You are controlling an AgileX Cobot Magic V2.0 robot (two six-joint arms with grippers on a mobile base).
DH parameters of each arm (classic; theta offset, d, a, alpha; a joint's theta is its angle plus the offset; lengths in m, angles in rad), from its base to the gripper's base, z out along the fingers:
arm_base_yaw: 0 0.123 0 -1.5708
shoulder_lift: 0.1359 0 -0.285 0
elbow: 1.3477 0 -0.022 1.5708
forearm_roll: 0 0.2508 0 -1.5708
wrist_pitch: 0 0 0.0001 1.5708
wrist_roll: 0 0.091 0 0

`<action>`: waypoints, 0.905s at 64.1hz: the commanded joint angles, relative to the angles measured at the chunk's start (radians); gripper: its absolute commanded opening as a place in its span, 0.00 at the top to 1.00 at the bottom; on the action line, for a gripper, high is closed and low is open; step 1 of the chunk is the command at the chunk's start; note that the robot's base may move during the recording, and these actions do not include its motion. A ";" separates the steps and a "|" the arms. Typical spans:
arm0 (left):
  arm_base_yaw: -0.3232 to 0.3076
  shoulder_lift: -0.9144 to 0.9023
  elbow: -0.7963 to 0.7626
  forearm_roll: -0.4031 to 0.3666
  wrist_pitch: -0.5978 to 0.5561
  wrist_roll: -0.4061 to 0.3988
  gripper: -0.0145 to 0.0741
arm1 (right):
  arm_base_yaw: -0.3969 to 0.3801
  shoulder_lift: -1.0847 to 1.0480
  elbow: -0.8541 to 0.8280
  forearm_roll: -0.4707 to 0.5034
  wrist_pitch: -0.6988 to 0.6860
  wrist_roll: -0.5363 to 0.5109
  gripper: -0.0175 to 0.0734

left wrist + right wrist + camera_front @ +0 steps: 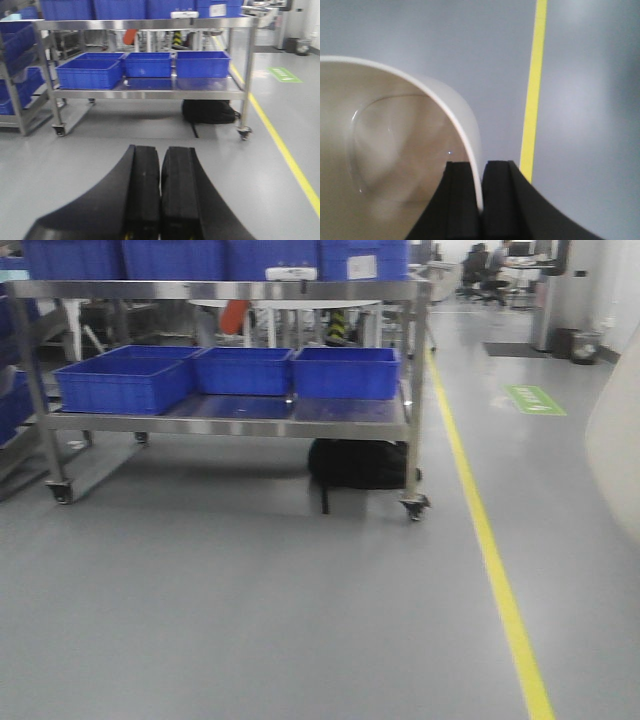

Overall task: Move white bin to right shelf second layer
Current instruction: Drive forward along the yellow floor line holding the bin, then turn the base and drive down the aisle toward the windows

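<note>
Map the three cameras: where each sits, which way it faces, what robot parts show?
Exterior front: on the robot, facing ahead at a steel cart with blue crates; no arm shows.
Left wrist: behind the left fingers, pressed together and empty, facing the same cart.
Right wrist: behind the right fingers, tilted toward the floor; they pinch the rim of the white bin.
Shared: front and left wrist see cart, crates, black bag; all three see the yellow line.

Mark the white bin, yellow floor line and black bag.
white bin point(395, 150): right wrist view, inner wall.
yellow floor line point(500, 580): front view, middle of stripe.
black bag point(360, 463): front view, centre of body.
</note>
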 commanded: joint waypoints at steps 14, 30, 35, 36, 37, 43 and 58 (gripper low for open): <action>0.000 -0.015 0.029 -0.008 -0.083 -0.005 0.74 | -0.005 -0.004 -0.026 0.004 -0.044 -0.005 0.75; 0.000 -0.015 0.029 -0.008 -0.083 -0.005 0.74 | -0.005 -0.004 -0.026 0.004 -0.044 -0.005 0.75; 0.000 -0.015 0.029 -0.008 -0.083 -0.005 0.74 | -0.005 -0.004 -0.026 0.004 -0.044 -0.005 0.75; 0.000 -0.015 0.029 -0.008 -0.083 -0.005 0.74 | -0.005 -0.004 -0.026 0.004 -0.044 -0.005 0.75; 0.000 -0.015 0.029 -0.008 -0.083 -0.005 0.74 | -0.005 -0.004 -0.026 0.004 -0.044 -0.005 0.75; 0.000 -0.015 0.029 -0.008 -0.083 -0.005 0.74 | -0.005 -0.004 -0.026 0.004 -0.044 -0.005 0.75; 0.000 -0.015 0.029 -0.008 -0.083 -0.005 0.74 | -0.005 -0.004 -0.026 0.004 -0.042 -0.005 0.75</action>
